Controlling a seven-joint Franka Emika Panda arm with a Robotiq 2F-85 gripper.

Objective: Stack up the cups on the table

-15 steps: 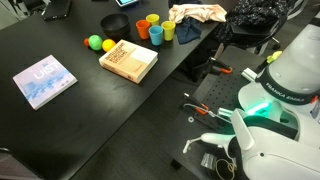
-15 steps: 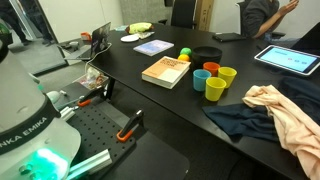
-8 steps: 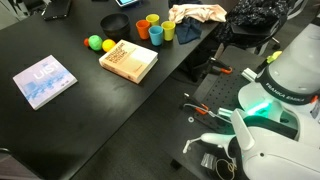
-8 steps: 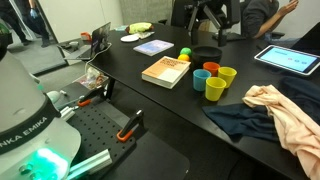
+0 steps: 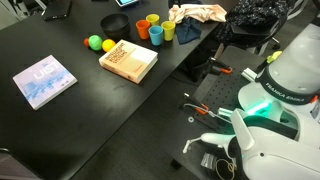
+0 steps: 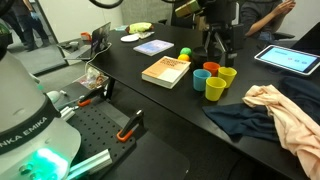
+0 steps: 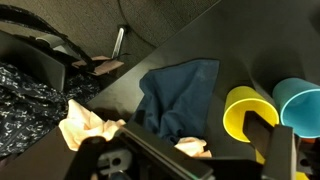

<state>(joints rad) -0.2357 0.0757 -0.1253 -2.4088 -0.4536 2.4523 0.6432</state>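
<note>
Four small cups stand close together on the black table (image 5: pixel 100 110) beyond the tan book: orange (image 5: pixel 143 30), yellow (image 5: pixel 153 20), blue (image 5: pixel 158 35) and yellow-green (image 5: pixel 168 31). In an exterior view they are orange (image 6: pixel 211 68), blue (image 6: pixel 201 76), yellow (image 6: pixel 228 75) and yellow-green (image 6: pixel 215 88). My gripper (image 6: pixel 215 44) hangs open and empty just above and behind the cluster. In the wrist view the gripper (image 7: pixel 185 140) is open, with one finger over the yellow cup (image 7: pixel 243 112) and the blue cup (image 7: pixel 300 105) beside it.
A tan book (image 5: pixel 128 60) lies next to the cups, with a yellow ball (image 5: pixel 93 42), a green ball (image 5: pixel 108 45) and a black bowl (image 5: pixel 117 22) nearby. A dark blue cloth (image 7: pixel 180 95) and a peach cloth (image 6: pixel 285 110) lie beside the cups. A blue book (image 5: pixel 44 80) lies further along.
My arm has come into an exterior view from the top and moved down towards the cups. The cups have not moved.
</note>
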